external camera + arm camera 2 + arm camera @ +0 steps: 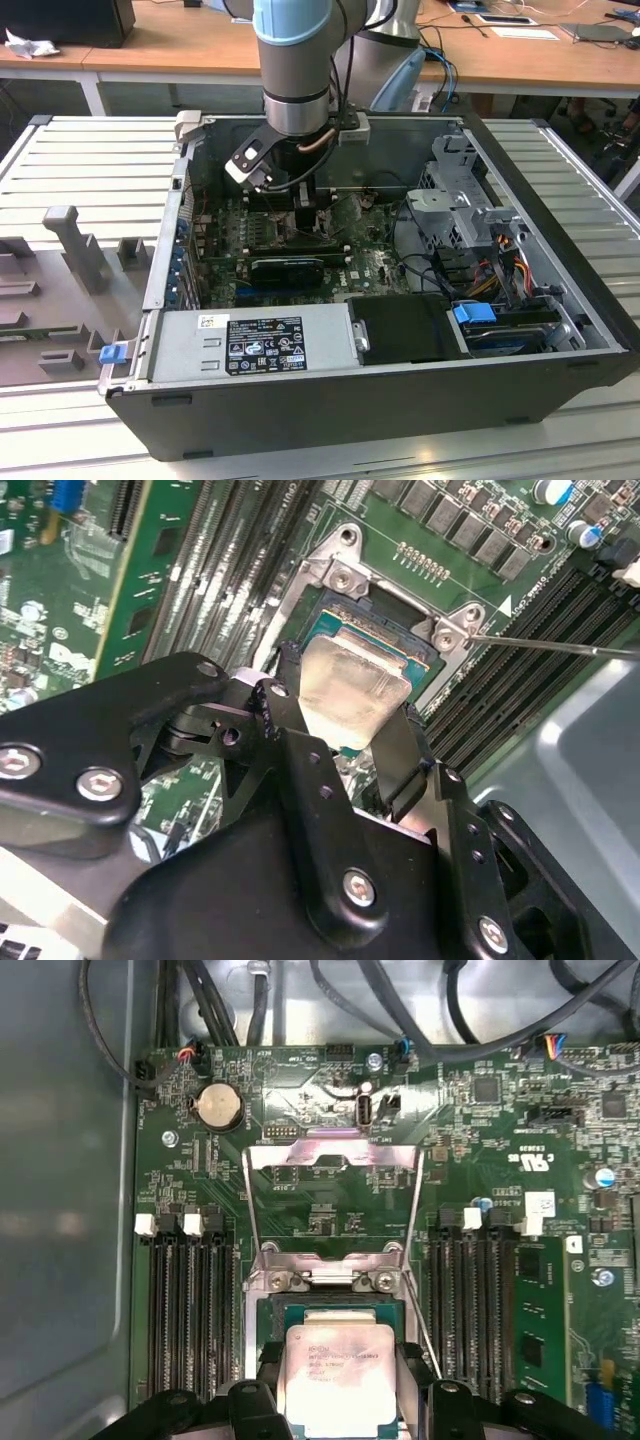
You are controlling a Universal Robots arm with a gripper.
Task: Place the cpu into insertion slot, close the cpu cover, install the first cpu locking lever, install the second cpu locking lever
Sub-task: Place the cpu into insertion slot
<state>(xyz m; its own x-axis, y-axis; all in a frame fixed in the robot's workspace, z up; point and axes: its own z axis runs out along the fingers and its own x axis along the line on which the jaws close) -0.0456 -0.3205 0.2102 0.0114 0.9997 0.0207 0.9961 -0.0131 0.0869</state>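
Note:
In both wrist views my gripper [345, 708] [337, 1385] is shut on the cpu [352, 685] [335, 1360], a flat silvery square clamped by its edges between black fingers [400, 765]. The chip hangs over the insertion slot [400, 630] [335, 1305], a dark socket with a metal rim; I cannot tell if it touches. The cpu cover [335, 1147], a thin silvery frame, stands flipped open beyond the socket. A thin locking lever [560, 647] juts out beside the socket. In the exterior view the gripper [303, 215] reaches down into the case over the green motherboard [370, 265].
Long black memory slots [185, 1310] [480, 1300] flank the socket on both sides. A coin battery [218, 1108] and cables lie beyond the cover. A grey power supply box [250, 345] fills the case's near side, and a drive cage [460, 190] stands at the exterior view's right.

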